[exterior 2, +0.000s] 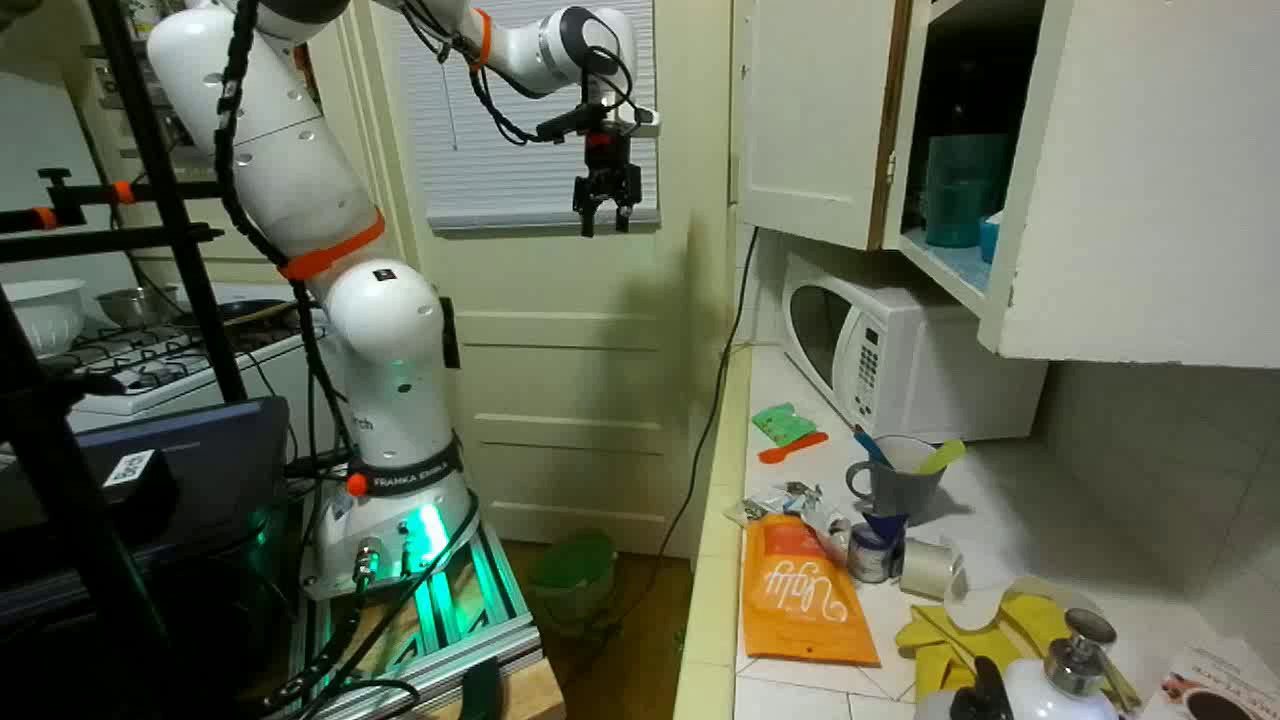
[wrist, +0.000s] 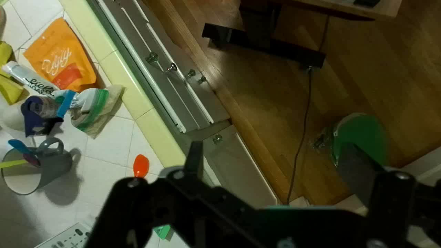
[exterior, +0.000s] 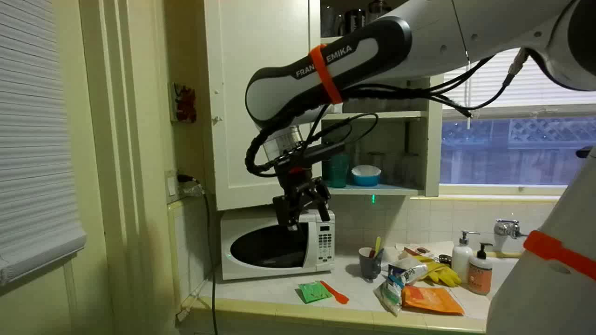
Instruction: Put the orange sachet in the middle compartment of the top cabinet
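Robotiq gripper [exterior 2: 605, 222] hangs upper middle in an exterior view, jaws apart. Orange "Ugly" sachet [exterior 2: 810, 600] lies lower right on tiled counter [exterior 2: 1020, 500].

I have open air above the orange packet [wrist: 63, 51], though a white wrapper [wrist: 32, 79] and plastic bag [wrist: 96, 112] crowd its edges. The cupboard's [exterior: 434, 149] open door [exterior: 256, 46] juts out beside the shelves [exterior: 386, 115]; a green cup [exterior: 339, 171] and blue bowl [exterior: 366, 179] occupy the lowest shelf [exterior: 398, 190].
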Controlling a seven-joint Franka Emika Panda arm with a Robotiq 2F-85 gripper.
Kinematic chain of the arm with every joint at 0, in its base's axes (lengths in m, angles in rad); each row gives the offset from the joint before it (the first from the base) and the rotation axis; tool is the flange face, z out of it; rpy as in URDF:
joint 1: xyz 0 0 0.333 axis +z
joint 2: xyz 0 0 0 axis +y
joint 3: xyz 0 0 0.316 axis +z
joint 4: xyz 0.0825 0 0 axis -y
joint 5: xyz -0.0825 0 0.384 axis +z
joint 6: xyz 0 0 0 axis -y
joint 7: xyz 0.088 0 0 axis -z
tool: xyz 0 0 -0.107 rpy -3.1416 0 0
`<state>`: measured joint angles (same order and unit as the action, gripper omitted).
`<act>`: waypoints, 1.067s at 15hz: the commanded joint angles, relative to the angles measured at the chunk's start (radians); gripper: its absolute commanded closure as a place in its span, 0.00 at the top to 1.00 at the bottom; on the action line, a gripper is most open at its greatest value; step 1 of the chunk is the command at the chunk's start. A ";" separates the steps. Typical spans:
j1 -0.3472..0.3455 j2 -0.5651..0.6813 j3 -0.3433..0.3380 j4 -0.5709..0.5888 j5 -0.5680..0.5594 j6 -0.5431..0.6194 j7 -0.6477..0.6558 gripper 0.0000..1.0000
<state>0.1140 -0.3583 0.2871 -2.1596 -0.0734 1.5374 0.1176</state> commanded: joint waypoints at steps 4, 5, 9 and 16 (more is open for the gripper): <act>0.027 0.004 -0.022 0.003 -0.007 -0.003 0.008 1.00; 0.027 0.004 -0.022 0.003 -0.007 -0.003 0.008 1.00; 0.027 0.004 -0.022 0.003 -0.007 -0.003 0.008 1.00; -0.054 -0.091 -0.166 -0.131 0.084 0.066 0.130 1.00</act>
<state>0.0959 -0.3719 0.1843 -2.1824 -0.0343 1.5520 0.2173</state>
